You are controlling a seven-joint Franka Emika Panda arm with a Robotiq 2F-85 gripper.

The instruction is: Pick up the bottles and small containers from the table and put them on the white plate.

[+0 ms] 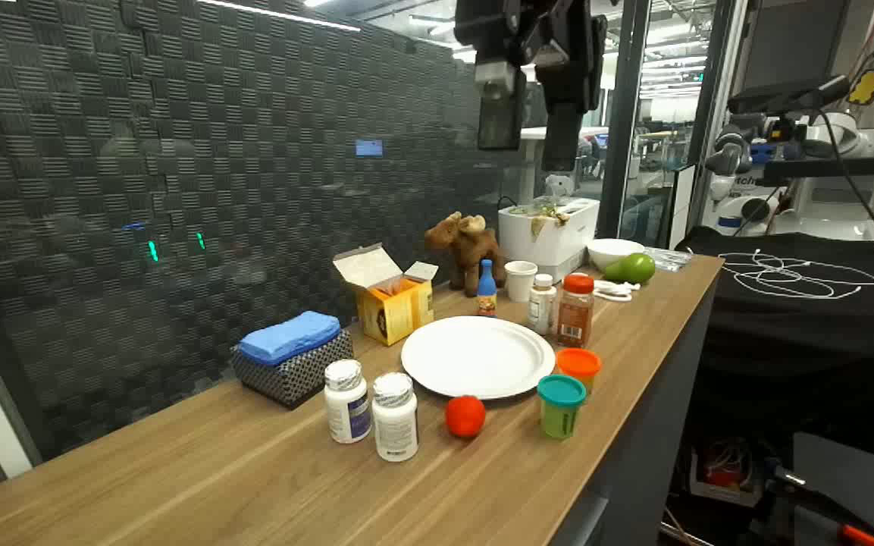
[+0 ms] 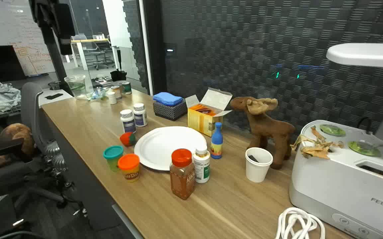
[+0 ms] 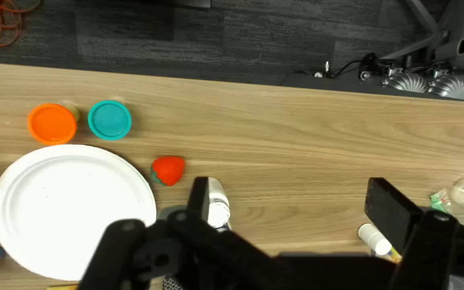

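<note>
My gripper (image 1: 531, 152) hangs high above the countertop (image 1: 202, 462), open and empty; its fingers are wide apart in the wrist view (image 3: 286, 195). The white plate (image 1: 478, 356) lies flat with nothing on it. Two white pill bottles (image 1: 348, 409) (image 1: 396, 425) stand upright beside it, partly hidden behind a finger in the wrist view (image 3: 217, 205). A reddish-brown bottle (image 2: 182, 181) with a red lid stands touching or close to another white bottle (image 2: 202, 166). A green tub with teal lid (image 3: 110, 120) and an orange-lidded tub (image 3: 52, 123) stand near the front edge. A blue bottle (image 2: 217, 142) stands behind the plate.
A red strawberry (image 3: 168, 170) lies by the plate. A yellow carton (image 1: 395, 311), a dark basket with blue cloth (image 1: 289, 356), a toy moose (image 2: 266, 126), a paper cup (image 2: 258, 166) and a white planter (image 2: 340, 179) stand around. More small containers (image 2: 115, 93) are at the far end.
</note>
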